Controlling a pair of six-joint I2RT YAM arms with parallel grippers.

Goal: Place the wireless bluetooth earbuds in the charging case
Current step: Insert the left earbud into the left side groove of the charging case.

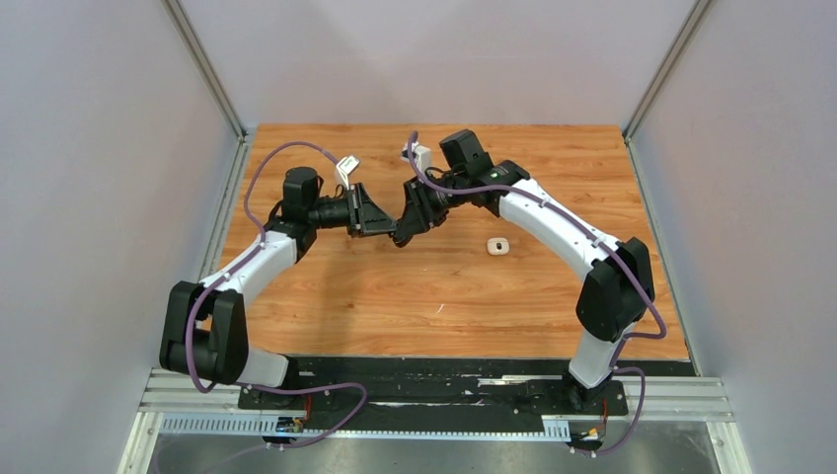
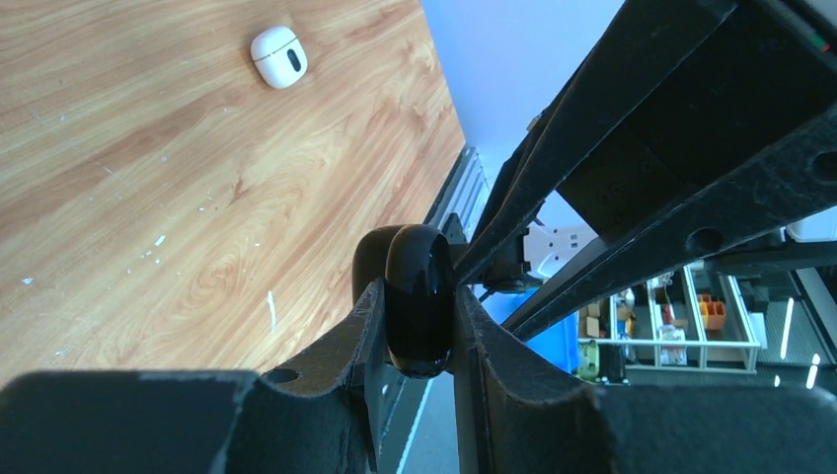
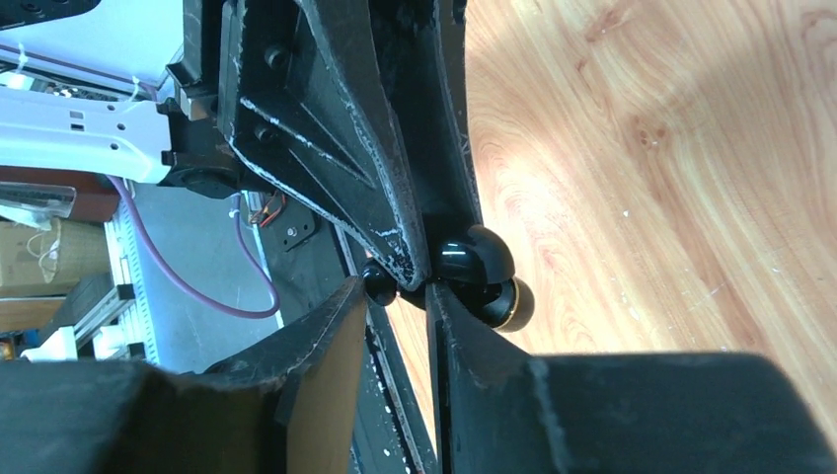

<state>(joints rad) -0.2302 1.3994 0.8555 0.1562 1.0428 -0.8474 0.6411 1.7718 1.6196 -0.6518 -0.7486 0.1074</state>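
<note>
You're midway, I'd judge — left pincer [image 2: 417, 321] clamped on the black case [image 2: 419, 267], right pincer [image 3: 395, 296] apart beside it; white case [image 1: 498, 246] waits on the worktop [image 1: 345, 296].

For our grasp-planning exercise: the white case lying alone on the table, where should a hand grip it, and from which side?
Come straight down onto the white case: it lies flat on the table with bare wood all round. Grip across its shorter width, on the two long sides; that probably sits steadiest on its rounded shell.
</note>
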